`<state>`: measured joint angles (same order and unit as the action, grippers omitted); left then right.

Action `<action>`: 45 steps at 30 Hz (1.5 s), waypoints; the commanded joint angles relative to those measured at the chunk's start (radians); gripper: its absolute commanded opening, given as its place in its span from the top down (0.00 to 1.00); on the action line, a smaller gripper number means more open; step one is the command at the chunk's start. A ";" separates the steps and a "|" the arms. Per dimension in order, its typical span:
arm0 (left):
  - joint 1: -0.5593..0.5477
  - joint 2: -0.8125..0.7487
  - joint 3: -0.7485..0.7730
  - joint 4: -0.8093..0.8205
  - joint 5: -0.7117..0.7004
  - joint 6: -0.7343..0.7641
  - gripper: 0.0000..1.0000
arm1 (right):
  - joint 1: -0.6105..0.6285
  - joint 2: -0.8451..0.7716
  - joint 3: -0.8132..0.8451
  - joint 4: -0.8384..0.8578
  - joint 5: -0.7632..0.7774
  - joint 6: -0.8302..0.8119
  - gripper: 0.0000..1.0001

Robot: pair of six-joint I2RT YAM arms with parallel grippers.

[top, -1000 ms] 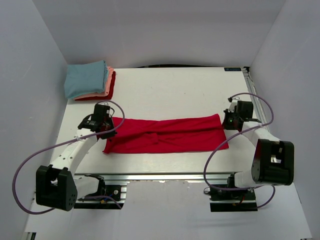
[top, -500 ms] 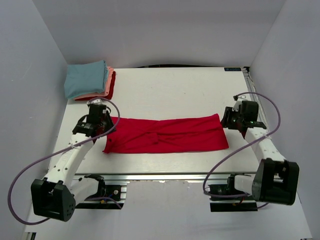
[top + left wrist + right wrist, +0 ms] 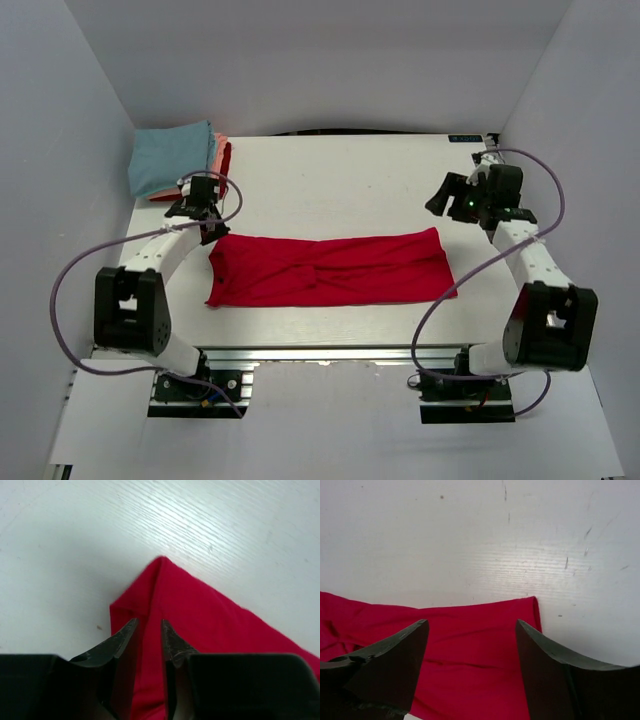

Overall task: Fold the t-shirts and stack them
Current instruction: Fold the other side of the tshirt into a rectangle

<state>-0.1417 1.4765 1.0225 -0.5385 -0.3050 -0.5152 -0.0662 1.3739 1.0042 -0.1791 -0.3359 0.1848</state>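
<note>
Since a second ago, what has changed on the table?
Both pulled away toward the far side: the left claw off the red shirt's left end, the right claw off its right end, open. The red shirt and the folded stack stayed put.

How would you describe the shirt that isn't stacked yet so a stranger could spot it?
On the white table, look at the near half. A bright red t-shirt lies there as a long flat band running left to right. Unlike the folded pile in the far left corner, it lies alone, spread wide.
</note>
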 commanded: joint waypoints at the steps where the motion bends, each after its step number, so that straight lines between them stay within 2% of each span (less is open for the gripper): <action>1: 0.060 0.056 0.062 0.066 0.035 0.000 0.66 | -0.012 0.065 0.011 -0.026 -0.023 0.042 0.26; 2: 0.076 0.071 0.065 0.074 0.067 0.003 0.67 | -0.012 0.088 0.034 -0.042 -0.017 0.025 0.37; 5: 0.086 0.111 0.080 0.098 0.099 0.015 0.62 | -0.017 0.207 0.080 -0.082 -0.006 0.015 0.48; 10: 0.097 0.192 0.109 0.118 0.145 0.043 0.63 | -0.021 0.264 0.088 -0.074 0.017 -0.004 0.45; 12: 0.097 0.209 0.110 0.136 0.171 0.043 0.62 | -0.021 0.266 0.080 -0.060 0.026 -0.007 0.38; 13: 0.097 0.212 0.108 0.144 0.178 0.043 0.61 | -0.021 0.269 0.082 -0.062 0.034 -0.013 0.31; 16: 0.097 0.237 0.114 0.147 0.185 0.047 0.60 | -0.021 0.307 0.099 -0.083 0.040 -0.028 0.29; 26: 0.099 0.277 0.110 0.141 0.175 0.061 0.63 | -0.023 0.363 0.125 -0.086 0.021 -0.033 0.35; 29: 0.099 0.286 0.111 0.144 0.175 0.061 0.74 | -0.023 0.372 0.128 -0.082 0.011 -0.031 0.37; 30: 0.099 0.289 0.113 0.146 0.175 0.061 0.82 | -0.021 0.378 0.128 -0.079 0.008 -0.030 0.39; 31: 0.099 0.289 0.114 0.143 0.173 0.063 0.94 | -0.021 0.381 0.129 -0.077 0.008 -0.031 0.40; 33: 0.099 0.292 0.120 0.140 0.173 0.066 1.00 | -0.021 0.393 0.131 -0.076 0.011 -0.031 0.41; 35: 0.099 0.289 0.123 0.133 0.168 0.072 1.00 | -0.023 0.402 0.137 -0.071 0.009 -0.030 0.42; 37: 0.099 0.286 0.123 0.130 0.155 0.079 1.00 | -0.021 0.416 0.140 -0.065 0.008 -0.030 0.58; 39: 0.099 0.283 0.123 0.130 0.150 0.083 1.00 | -0.021 0.430 0.148 -0.063 0.006 -0.028 0.64; 42: 0.099 0.281 0.125 0.124 0.150 0.093 1.00 | -0.021 0.448 0.155 -0.053 0.009 -0.028 0.66; 43: 0.099 0.280 0.123 0.124 0.147 0.093 1.00 | -0.021 0.450 0.154 -0.048 0.011 -0.025 0.71; 44: 0.099 0.278 0.123 0.124 0.147 0.095 1.00 | -0.023 0.453 0.151 -0.033 0.006 -0.024 0.85; 45: 0.099 0.278 0.123 0.123 0.144 0.095 1.00 | -0.023 0.459 0.154 -0.027 0.006 -0.022 0.93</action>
<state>-0.0483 1.7824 1.1137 -0.4107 -0.1417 -0.4351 -0.0841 1.8252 1.1229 -0.2520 -0.3172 0.1589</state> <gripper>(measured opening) 0.009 0.127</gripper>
